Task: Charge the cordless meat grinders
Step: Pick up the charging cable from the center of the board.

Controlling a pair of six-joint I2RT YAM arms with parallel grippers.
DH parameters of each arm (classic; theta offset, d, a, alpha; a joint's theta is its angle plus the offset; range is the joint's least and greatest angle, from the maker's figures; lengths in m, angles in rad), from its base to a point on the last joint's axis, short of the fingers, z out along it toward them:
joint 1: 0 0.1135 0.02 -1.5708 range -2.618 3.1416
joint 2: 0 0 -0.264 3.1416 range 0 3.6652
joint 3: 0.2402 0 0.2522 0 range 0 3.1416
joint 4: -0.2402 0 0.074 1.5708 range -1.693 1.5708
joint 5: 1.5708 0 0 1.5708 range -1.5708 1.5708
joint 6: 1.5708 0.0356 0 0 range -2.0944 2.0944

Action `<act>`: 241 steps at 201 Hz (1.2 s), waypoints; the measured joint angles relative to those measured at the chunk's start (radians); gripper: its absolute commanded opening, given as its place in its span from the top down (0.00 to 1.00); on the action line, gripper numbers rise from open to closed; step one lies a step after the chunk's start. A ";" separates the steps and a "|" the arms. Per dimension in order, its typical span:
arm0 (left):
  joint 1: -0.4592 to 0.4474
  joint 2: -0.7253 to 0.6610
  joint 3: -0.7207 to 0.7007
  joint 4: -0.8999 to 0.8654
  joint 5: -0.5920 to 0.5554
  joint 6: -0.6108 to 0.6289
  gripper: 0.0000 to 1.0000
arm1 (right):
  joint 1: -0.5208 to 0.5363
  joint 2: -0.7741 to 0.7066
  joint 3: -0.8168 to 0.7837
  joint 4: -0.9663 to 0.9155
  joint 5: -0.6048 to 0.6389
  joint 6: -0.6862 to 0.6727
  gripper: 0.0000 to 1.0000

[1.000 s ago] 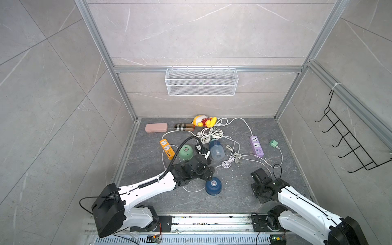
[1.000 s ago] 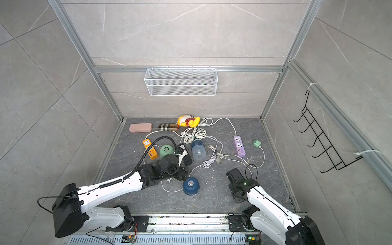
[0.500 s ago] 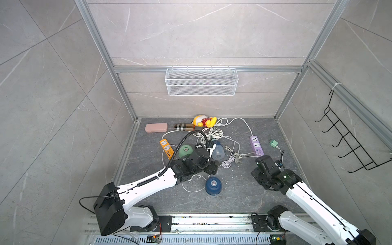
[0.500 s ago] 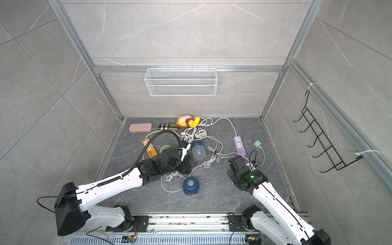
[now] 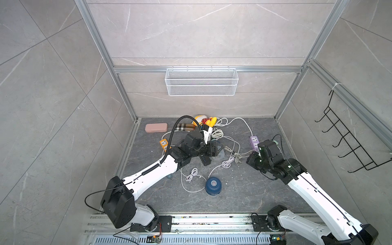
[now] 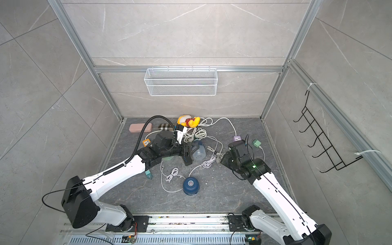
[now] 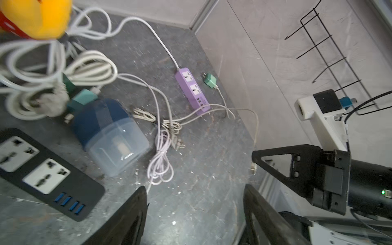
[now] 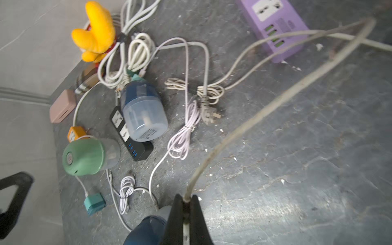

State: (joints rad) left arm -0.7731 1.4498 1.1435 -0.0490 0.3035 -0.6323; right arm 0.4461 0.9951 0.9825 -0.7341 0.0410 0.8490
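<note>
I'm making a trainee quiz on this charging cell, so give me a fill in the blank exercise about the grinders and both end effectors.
1. The right end effector is shut on a thin pale cable; the left end effector is ____.
2. The mint green dome-shaped grinder stands on its ____.
3. The dark blue dome-shaped grinder nearest the arm bases stands ____.
4. The other dark blue grinder lies beside the ____ power strip.
Missing words: open; base; upright; black.

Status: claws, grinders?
Left claw open, empty. Right claw shut on white cable. One blue grinder tipped over beside black power strip. Loose cords clutter floor.
</note>
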 measured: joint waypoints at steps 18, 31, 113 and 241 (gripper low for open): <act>0.000 0.018 -0.005 0.040 0.061 -0.101 0.31 | 0.000 0.001 0.000 0.080 -0.064 -0.047 1.00; 0.005 0.017 -0.022 0.089 0.091 -0.174 0.33 | -0.002 0.008 0.000 0.138 -0.108 -0.068 1.00; 0.042 0.063 -0.174 0.478 0.170 -0.600 0.48 | -0.066 0.074 -0.096 0.539 -0.308 0.012 1.00; 0.038 0.185 -0.182 0.795 0.179 -0.803 0.65 | -0.091 0.093 -0.252 1.012 -0.360 0.359 1.00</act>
State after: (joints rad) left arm -0.7353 1.6352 0.9611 0.7456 0.4828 -1.4349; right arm 0.3553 1.0878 0.7303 0.2775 -0.3191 1.2079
